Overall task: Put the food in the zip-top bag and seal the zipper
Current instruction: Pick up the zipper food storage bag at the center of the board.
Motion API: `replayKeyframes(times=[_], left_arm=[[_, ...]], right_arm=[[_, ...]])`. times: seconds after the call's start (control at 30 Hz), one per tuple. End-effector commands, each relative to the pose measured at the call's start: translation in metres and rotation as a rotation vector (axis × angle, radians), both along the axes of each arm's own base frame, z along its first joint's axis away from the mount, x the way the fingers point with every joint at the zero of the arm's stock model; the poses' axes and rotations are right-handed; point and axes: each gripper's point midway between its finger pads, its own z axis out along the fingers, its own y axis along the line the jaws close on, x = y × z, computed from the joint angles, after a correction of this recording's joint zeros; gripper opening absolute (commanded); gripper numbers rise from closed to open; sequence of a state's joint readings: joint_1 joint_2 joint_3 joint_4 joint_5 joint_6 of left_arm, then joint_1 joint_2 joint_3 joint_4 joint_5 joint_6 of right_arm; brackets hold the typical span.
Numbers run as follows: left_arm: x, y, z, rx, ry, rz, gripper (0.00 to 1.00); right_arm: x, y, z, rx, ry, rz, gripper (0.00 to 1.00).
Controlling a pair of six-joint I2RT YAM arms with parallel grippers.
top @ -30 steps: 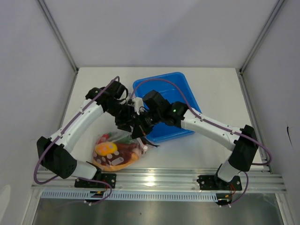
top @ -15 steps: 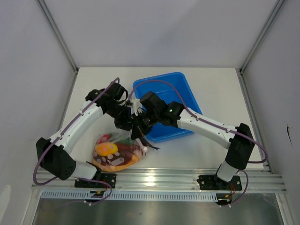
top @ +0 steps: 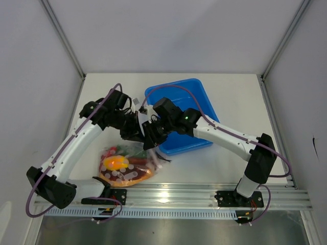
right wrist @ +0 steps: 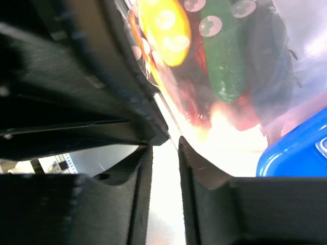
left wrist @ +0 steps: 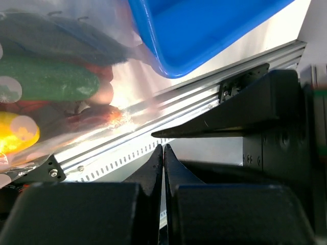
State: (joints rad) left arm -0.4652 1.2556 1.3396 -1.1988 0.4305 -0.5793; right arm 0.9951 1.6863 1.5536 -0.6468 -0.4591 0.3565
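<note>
Food's in already, as far as I can tell. The bag (top: 127, 166) lies at about 7 o'clock on the table, near the front rail, with the pepper (top: 115, 162), cucumber (right wrist: 225, 61), steak (top: 127, 176) and some red bits showing through the film. So I'd say we're on the sealing part.

Both arms meet over the bag's 1 o'clock corner, right beside the near rim of the tub (top: 184, 102). The left gripper (left wrist: 163, 149) has its fingers pressed flat together. In its own camera I can't see film or strip caught between the tips, so I can't tell whether it has hold of the bag. The right gripper (right wrist: 164, 145) has its fingers a little apart with bright bare gap between them, so it's gripping nothing.

I can't pick out the zipper in any view. It's under the grippers or too small to see.

How I'd do it:
- Make sure the left really has a pinch on the mouth edge. If it closed on air, reopen and go again, because without an anchor the whole bag just drags along.
- Bring the right down on the strip right next to the left, close firmly, then run straight along the mouth line away from the anchor.
- Stay low. Lift and the food slumps toward the mouth and bulges it apart.
- Mind the tub rim at 1 o'clock, it's close enough to snag a finger or the film.
</note>
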Motion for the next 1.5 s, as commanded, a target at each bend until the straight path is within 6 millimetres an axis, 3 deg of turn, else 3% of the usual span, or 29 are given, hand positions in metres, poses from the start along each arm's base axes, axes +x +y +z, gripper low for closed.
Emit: replayKeyframes(times=[0.0, 0.1, 0.17, 0.2, 0.27, 0.3, 0.4, 0.47, 0.57, 0.6, 0.63, 0.77, 0.87, 1.1, 1.3, 1.47], left_arm=[[-0.003, -0.006, 0.017, -0.047, -0.026, -0.016, 0.0], [-0.003, -0.003, 0.009, -0.016, 0.003, -0.011, 0.01], [-0.005, 0.001, 0.005, 0.011, 0.022, 0.002, 0.11], [-0.005, 0.004, 0.004, 0.025, 0.011, 0.016, 0.19], [-0.006, 0.007, 0.005, 0.032, 0.004, 0.039, 0.27], [-0.007, 0.01, 0.007, 0.034, -0.005, 0.051, 0.34], [-0.016, 0.011, 0.011, 0.051, 0.004, 0.083, 0.48], [-0.02, 0.012, 0.015, 0.086, -0.02, 0.098, 0.55], [-0.026, 0.008, 0.01, 0.131, -0.01, 0.1, 0.58], [-0.026, 0.006, 0.007, 0.15, -0.004, 0.101, 0.58], [-0.024, 0.008, 0.008, 0.185, -0.008, 0.129, 0.58], [-0.021, -0.005, -0.002, 0.316, 0.038, 0.127, 0.52], [-0.008, -0.011, 0.001, 0.384, 0.003, 0.142, 0.54], [0.022, -0.028, -0.02, 0.573, 0.011, 0.102, 0.57], [0.021, -0.028, -0.031, 0.649, 0.017, 0.076, 0.59], [0.011, -0.012, -0.04, 0.716, 0.014, 0.063, 0.59]], right_arm=[[0.005, 0.004, 0.024, 0.074, -0.006, -0.015, 0.27], [-0.001, 0.004, 0.025, 0.084, 0.025, 0.007, 0.31], [0.002, -0.001, 0.028, 0.074, 0.021, -0.034, 0.37], [0.008, -0.007, 0.029, 0.065, 0.013, -0.069, 0.48], [0.016, -0.024, 0.027, 0.02, 0.018, -0.146, 0.59], [0.031, -0.04, 0.035, 0.007, -0.03, -0.233, 0.71], [0.048, -0.087, 0.036, -0.085, -0.098, -0.404, 0.9], [0.057, -0.12, 0.023, -0.146, -0.037, -0.52, 0.91], [0.072, -0.165, 0.023, -0.112, 0.069, -0.691, 0.95], [0.07, -0.177, 0.011, -0.116, 0.133, -0.752, 0.99], [0.07, -0.19, 0.02, -0.074, 0.13, -0.799, 0.99], [0.082, -0.237, 0.018, -0.093, 0.119, -0.995, 0.99], [0.077, -0.243, 0.016, -0.116, 0.124, -0.982, 0.99], [0.065, -0.25, 0.013, -0.136, 0.127, -0.977, 0.99], [0.061, -0.259, 0.022, -0.121, 0.095, -0.988, 0.99], [0.059, -0.266, 0.017, -0.134, 0.09, -0.993, 0.99]])
